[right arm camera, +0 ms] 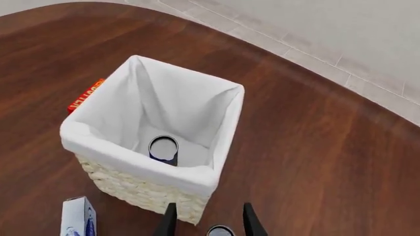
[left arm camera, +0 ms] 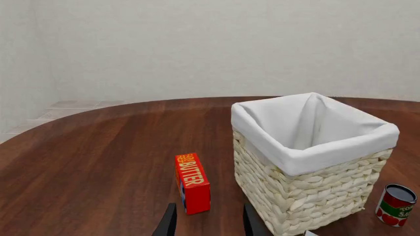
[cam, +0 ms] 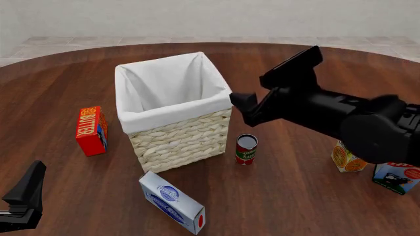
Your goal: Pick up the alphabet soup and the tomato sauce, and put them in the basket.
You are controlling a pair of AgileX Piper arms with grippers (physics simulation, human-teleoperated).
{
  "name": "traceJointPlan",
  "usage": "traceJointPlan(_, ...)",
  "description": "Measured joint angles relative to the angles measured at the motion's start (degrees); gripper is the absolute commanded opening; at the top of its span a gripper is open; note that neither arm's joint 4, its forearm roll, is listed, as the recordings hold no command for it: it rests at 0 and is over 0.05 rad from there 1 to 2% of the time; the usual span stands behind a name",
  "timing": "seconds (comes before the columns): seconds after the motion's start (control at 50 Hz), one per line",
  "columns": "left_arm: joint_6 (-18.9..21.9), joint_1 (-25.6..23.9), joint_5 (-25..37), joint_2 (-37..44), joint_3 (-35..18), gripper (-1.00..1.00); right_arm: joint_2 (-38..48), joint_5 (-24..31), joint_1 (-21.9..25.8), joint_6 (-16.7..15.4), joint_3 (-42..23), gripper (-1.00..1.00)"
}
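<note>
The soup can (right arm camera: 163, 149) stands upright on the floor of the basket (cam: 172, 115), left of centre in the front view, and the tomato can (cam: 247, 149) stands on the counter (cam: 295, 196) just right of the basket. The right gripper (right arm camera: 206, 221) hangs open and empty above the tomato can. The left gripper (left arm camera: 208, 221), low at the bottom left, is open and empty, near the butter box (cam: 91, 130).
</note>
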Motion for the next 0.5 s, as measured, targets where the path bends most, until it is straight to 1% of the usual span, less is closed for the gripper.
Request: traceJointPlan(0.5,0.0,0.0,0.0,0.0,0.0,1.0,1.22,-2.79,-0.67,1.2,4.4,1.0)
